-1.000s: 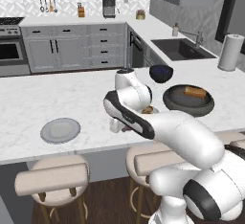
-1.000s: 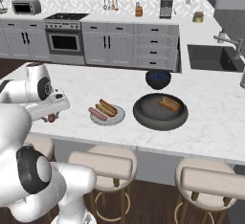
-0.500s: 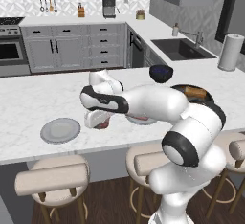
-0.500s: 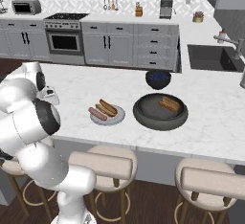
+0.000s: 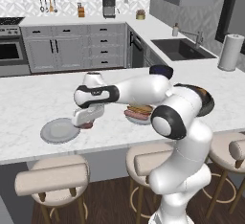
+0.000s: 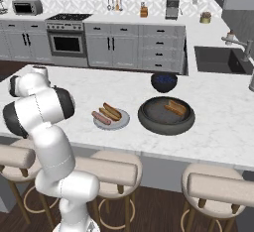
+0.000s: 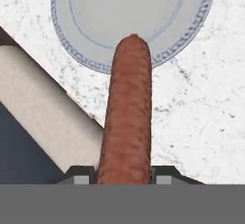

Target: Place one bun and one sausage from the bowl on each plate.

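The jaws point(image 7: 123, 173) are gripping one sausage point(image 7: 127, 113) by its near end, closed on it from both sides, and the sausage is sticking straight out ahead of them. Its far tip is reaching just over the near rim of the empty plate point(image 7: 72, 50), which is lying ahead of the jaws on the white marble counter point(image 7: 201, 117). To one side of the jaws, a beige stool seat point(image 7: 43, 117) is showing below the counter edge. In the left base view the arm is stretching low across the counter, and the jaws point(image 5: 86, 121) are hanging just beside the empty plate point(image 5: 53, 133). Further away, behind the jaws, the other plate point(image 6: 119, 122) is already carrying a bun and a sausage. Beyond it the wide dark bowl point(image 6: 166, 122) is holding the second bun point(image 6: 174, 108), and a smaller dark bowl point(image 6: 164, 81) is standing further back. The step in hand seems to be bringing the sausage to the empty plate. The next move probably calls for carrying the jaws a little forward over the middle of the plate, lowering, and then opening; after that the last bun is waiting in the bowl.
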Motion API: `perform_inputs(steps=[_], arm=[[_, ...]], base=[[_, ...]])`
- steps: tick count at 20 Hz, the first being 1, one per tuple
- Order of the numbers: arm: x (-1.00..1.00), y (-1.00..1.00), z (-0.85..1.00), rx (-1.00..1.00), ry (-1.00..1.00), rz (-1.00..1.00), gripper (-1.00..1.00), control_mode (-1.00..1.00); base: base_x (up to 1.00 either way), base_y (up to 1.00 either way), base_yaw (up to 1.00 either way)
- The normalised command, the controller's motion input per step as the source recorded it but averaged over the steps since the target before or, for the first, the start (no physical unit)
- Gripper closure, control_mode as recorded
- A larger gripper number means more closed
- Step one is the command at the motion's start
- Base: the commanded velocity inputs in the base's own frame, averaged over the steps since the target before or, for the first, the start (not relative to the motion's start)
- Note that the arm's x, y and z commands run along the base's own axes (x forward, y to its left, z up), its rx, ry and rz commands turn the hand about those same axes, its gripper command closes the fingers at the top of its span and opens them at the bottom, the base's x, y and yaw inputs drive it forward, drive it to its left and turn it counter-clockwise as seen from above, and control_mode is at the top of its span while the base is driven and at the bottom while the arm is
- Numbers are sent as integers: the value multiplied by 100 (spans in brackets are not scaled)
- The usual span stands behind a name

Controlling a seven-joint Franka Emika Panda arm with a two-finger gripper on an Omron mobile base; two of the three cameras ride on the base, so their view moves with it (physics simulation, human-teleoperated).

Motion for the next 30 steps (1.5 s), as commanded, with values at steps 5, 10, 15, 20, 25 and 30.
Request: perform_inputs(steps=[5,10,15,20,25,30], arm=[[26,39,-4,1,-10,-1,100,-100],[45,40,-15,0,-8,-1,100,-100],[18,28,-3,-1,-2,-3,100,-100],[25,6,-17,0,-4,-2,100,-100],[27,11,-31,0,0,-2,100,-100],[18,21,-38,-1,0,-1,100,-100]], base=[[0,0,0],[0,0,0],[0,0,0],[0,0,0],[0,0,0],[0,0,0]])
